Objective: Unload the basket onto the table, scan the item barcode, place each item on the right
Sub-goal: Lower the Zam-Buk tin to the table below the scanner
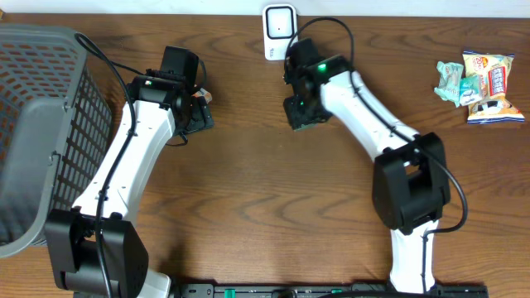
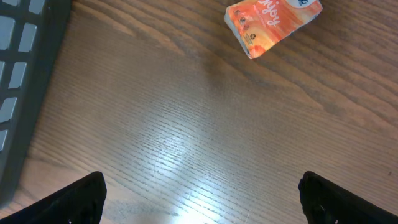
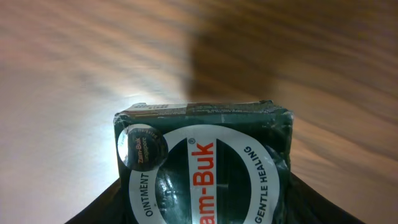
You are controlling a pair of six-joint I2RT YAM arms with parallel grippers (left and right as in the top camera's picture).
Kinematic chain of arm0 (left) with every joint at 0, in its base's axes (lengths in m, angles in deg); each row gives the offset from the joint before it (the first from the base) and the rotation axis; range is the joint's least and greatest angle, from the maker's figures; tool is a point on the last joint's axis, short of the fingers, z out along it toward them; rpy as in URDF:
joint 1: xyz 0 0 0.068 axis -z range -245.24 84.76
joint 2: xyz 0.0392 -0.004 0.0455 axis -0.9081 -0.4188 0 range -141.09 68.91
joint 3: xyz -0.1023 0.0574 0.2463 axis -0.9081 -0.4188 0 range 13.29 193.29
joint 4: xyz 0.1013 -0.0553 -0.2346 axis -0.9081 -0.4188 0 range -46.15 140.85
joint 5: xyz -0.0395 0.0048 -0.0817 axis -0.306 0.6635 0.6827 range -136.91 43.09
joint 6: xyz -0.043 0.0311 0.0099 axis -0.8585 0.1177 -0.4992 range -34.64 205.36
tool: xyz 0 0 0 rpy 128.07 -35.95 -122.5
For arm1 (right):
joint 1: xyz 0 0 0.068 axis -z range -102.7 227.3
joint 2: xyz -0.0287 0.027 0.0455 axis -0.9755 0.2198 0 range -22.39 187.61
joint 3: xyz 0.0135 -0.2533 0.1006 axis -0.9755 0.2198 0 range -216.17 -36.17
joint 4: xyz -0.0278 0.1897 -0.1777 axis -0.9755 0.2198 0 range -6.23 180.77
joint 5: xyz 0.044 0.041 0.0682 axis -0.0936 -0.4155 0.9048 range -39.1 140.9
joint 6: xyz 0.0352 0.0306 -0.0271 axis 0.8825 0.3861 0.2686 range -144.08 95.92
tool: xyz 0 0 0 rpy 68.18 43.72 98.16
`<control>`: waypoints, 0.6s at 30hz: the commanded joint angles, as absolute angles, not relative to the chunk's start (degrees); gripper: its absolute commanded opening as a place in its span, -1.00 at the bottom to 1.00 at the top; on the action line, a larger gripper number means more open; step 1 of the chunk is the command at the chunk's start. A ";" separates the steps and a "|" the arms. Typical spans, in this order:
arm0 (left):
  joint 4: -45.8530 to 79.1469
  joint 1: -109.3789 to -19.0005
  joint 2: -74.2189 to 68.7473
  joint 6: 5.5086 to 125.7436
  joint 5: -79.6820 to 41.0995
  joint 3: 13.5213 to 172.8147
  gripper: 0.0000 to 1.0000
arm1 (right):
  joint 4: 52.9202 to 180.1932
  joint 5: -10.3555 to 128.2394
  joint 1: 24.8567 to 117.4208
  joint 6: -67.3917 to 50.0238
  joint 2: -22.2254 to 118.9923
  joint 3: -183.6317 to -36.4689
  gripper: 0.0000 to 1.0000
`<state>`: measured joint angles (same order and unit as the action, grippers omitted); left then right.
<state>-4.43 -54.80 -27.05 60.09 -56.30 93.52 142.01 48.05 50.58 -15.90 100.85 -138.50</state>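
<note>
Zam-Buk ointment box (image 3: 202,165) clamped in the right gripper (image 1: 301,112) near the white scanner (image 1: 280,31); left gripper (image 2: 202,199) wide open over the table (image 2: 186,124).

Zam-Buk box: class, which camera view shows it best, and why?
Right wrist view: the Zam-Buk box fills the lower middle of the frame, with its label readable. Overhead shows only a small dark green patch, mostly hidden; the left wrist view misses it entirely.

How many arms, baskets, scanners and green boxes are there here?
Robot arms: 2, left arm and right arm
Baskets: 1, grey basket
Scanners: 1, white scanner
Green boxes: 1, green box in right claw
Total: 5
</note>
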 commanded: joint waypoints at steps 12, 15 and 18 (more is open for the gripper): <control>-4.59 -54.93 -27.34 60.41 -57.48 93.02 0.95 | 134.25 29.66 44.86 -5.86 99.67 -128.22 0.44; -4.59 -54.93 -27.34 60.41 -57.48 93.02 0.95 | 134.10 32.86 45.18 -5.86 99.67 -127.66 0.54; -4.59 -54.93 -27.34 60.41 -57.48 93.02 0.96 | 134.36 34.87 45.75 -5.89 99.61 -128.81 0.64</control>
